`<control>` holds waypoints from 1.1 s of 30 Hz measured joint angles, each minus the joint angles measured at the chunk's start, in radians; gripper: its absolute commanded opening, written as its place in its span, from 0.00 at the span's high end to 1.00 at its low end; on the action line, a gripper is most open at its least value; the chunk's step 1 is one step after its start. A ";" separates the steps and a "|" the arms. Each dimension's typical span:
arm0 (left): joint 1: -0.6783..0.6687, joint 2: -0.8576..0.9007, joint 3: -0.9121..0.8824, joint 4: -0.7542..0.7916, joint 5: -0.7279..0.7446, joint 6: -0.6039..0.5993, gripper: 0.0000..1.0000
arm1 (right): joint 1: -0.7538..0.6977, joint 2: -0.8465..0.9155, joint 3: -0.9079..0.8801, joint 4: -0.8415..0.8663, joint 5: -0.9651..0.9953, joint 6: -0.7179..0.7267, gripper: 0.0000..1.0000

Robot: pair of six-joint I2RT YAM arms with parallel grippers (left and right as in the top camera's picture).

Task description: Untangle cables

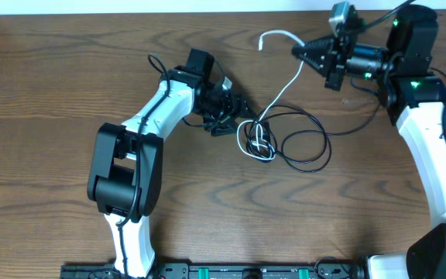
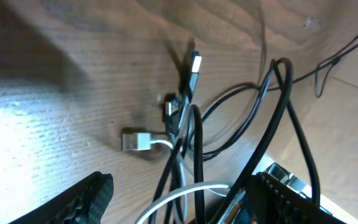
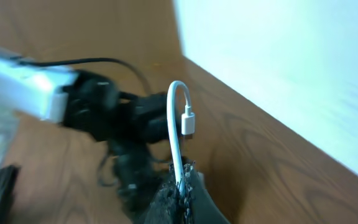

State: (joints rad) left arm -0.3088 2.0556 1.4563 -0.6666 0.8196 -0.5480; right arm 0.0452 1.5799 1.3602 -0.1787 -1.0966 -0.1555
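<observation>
A white cord (image 1: 285, 87) runs from a small knot of white and black loops (image 1: 259, 143) up to my right gripper (image 1: 297, 51). That gripper is shut on it, lifted, and the plug end (image 3: 188, 121) curls over above the jaws (image 3: 180, 182). Thin black cords (image 1: 308, 149) loop to the right of the knot. My left gripper (image 1: 231, 116) is low at the knot's left edge. In the left wrist view its fingers (image 2: 179, 199) are spread apart, with black cords (image 2: 286, 99) and a white strand (image 2: 185, 193) passing between them. A white plug (image 2: 135, 141) and a black plug (image 2: 194, 65) lie on the wood.
The wooden table (image 1: 68, 77) has a light wall or edge along the back. The left arm's body (image 1: 126, 167) stands at the front left and the right arm (image 1: 432, 147) runs along the right side. A thicker black robot wire (image 1: 370, 19) hangs over the right arm.
</observation>
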 measured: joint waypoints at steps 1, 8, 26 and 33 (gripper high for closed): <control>-0.001 0.000 0.000 -0.013 -0.010 0.002 0.27 | -0.003 0.000 0.000 0.000 0.031 0.024 0.99; -0.001 0.000 0.000 -0.142 -0.217 0.006 0.24 | -0.008 0.000 0.000 -0.013 0.242 0.187 0.99; 0.006 0.000 -0.001 -0.117 -0.264 0.049 0.41 | -0.009 0.000 0.000 -0.167 0.464 0.266 0.99; 0.028 0.000 -0.001 -0.064 -0.128 0.041 0.41 | -0.009 0.000 0.000 -0.169 0.472 0.267 0.99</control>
State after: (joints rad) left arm -0.2810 2.0556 1.4551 -0.7307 0.6914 -0.5068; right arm 0.0360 1.5799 1.3602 -0.3481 -0.6250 0.1112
